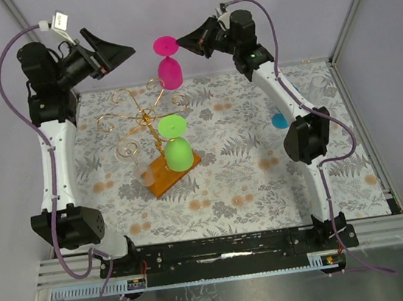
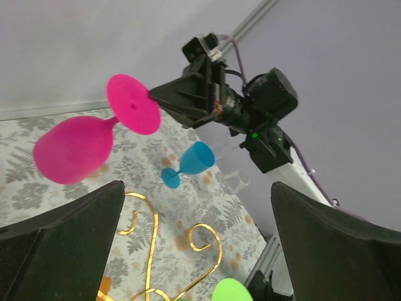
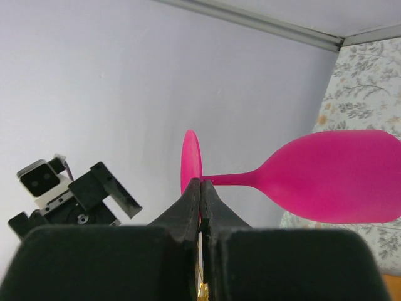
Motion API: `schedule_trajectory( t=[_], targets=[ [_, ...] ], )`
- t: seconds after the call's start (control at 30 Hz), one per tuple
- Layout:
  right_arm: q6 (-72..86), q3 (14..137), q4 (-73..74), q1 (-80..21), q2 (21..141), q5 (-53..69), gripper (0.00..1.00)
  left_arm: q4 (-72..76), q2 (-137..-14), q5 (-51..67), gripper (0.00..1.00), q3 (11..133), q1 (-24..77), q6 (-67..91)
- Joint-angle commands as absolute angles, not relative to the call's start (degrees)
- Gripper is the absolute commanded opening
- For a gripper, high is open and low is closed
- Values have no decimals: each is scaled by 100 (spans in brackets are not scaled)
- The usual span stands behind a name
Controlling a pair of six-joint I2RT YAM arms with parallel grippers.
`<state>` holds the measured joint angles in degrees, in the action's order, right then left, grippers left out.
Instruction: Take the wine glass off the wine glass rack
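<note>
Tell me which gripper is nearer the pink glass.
Right. The right gripper is shut on the pink glass by its foot; the left gripper hangs open, apart, on its other side.

Pink wine glass [image 1: 168, 63] aloft, inverted; gold wire rack [image 1: 143, 128] holds green glass [image 1: 176, 145].

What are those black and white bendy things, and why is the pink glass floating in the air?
Those are two robot arms. One picture looks down from above; the other two come from small cameras on each arm's wrist. The pink glass isn't floating: the right pincer pinches the rim of its round foot and holds it up, bowl down. The left pincer is open and holds nothing. On the flowery table stands a gold wire rack on a wooden base, with a green glass hanging upside down on it. A blue glass and a clear glass lie farther off.
</note>
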<state>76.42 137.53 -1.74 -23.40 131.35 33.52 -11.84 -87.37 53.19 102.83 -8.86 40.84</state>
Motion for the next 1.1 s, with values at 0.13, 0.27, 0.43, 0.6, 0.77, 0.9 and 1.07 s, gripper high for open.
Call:
schedule_trajectory(
  t=[0.13,0.27,0.43,0.6,0.77,0.9,1.07],
  targets=[
    [7255,12849,-602,-2045,11790,3527,0,-774,-9263,5352,100,11062,-14,4566],
    [7110,12232,-642,-1967,11221,3582,0,-773,-9498,5311,100,11250,289,4626],
    [6985,11732,-570,-1837,10617,3609,0,-721,-9694,5278,100,11363,476,4694],
    [6959,11369,-581,-1780,10212,3665,0,-630,-9790,5258,100,11421,599,4810],
    [6990,11150,-694,-1788,10093,3682,0,-498,-9848,5268,100,11459,708,4993],
    [7011,11067,-787,-1814,10079,3709,0,-253,-9865,5282,100,11447,750,5270],
    [6973,11092,-783,-1867,10107,3710,0,-158,-9909,5300,100,11433,871,5449]
  ],
)
